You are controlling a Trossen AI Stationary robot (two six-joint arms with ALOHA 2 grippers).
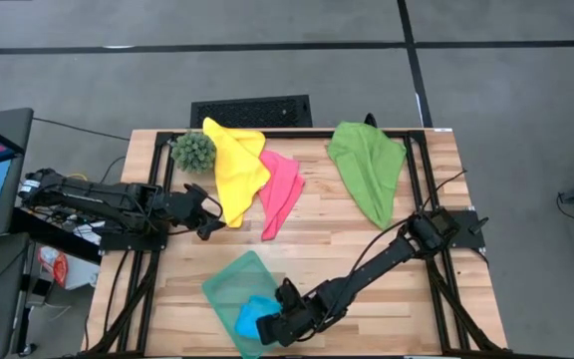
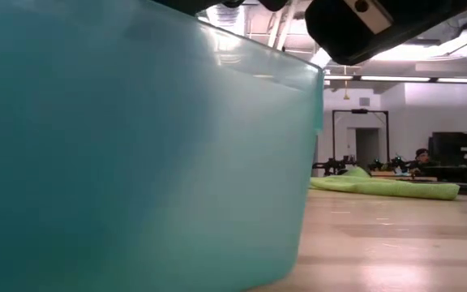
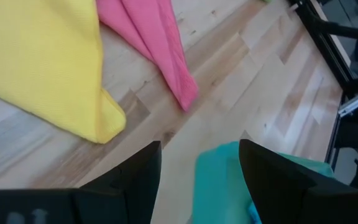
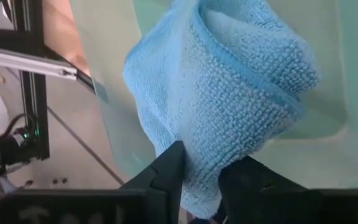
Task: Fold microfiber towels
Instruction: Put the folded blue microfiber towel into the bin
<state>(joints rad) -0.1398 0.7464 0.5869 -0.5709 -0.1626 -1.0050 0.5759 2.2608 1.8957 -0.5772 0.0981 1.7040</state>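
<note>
From above, we see the right gripper (image 1: 270, 326) low over the translucent teal rectangular plastic tray (image 1: 229, 284) at the near edge of the pale wooden slat table (image 1: 347, 249), with the bright blue microfiber towel (image 1: 253, 315) bunched at the tray's near corner, right under its tip. The left gripper (image 1: 212, 219) waits beside the bright yellow microfiber towel (image 1: 233, 168), which overlaps the narrow pink microfiber towel (image 1: 281, 189); the green microfiber towel (image 1: 369, 166) lies well apart at the far right, and the small spiky green ball plant (image 1: 194, 150) sits at the far left corner.

At table height, the tray wall (image 2: 136, 154) fills most of our picture; the green towel (image 2: 383, 187) lies flat beyond it, and a person sits far off in the room.

Past the left wrist, we see its fingers (image 3: 126, 180) spread wide and holding nothing, with a yellow towel corner (image 3: 107, 121) and the pink tip (image 3: 182, 90) ahead.

Past the right wrist, the fingers (image 4: 166, 168) stand close together with a fold of the blue towel (image 4: 229, 93) between them, hanging over the tray; we cannot tell whether they are gripping it or letting it go.

We judge the risk here to be the blue towel: if the fingers pinch only a thin fold, or part unevenly, the fabric may snag on a pad, slump out of its fold, or drape over the tray rim instead of landing inside.
</note>
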